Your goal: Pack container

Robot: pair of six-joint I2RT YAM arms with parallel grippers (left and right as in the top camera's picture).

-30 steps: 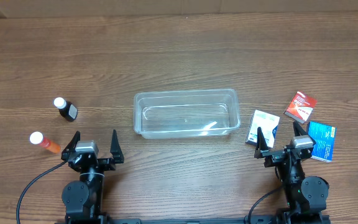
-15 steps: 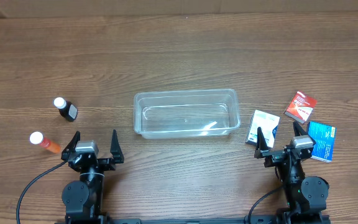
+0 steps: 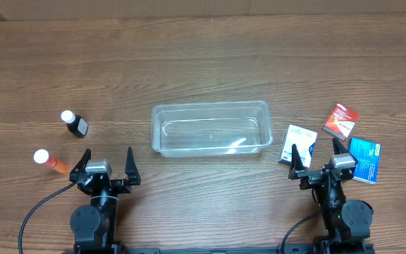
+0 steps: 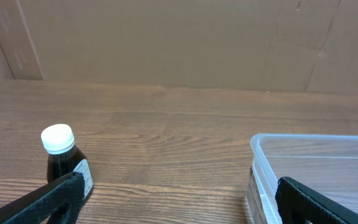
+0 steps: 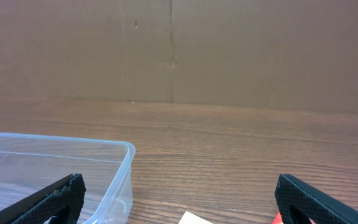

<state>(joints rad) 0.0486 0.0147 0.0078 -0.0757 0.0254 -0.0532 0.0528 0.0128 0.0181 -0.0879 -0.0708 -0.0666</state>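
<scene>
The clear plastic container sits empty in the middle of the table; its corner shows in the left wrist view and in the right wrist view. A dark bottle with a white cap and an orange bottle with a white cap stand at the left. A white-and-blue box, a red packet and a blue box lie at the right. My left gripper is open and empty near the front edge. My right gripper is open and empty over the boxes.
Brown cardboard panels stand along the far edge of the wooden table. A black cable runs from the left gripper.
</scene>
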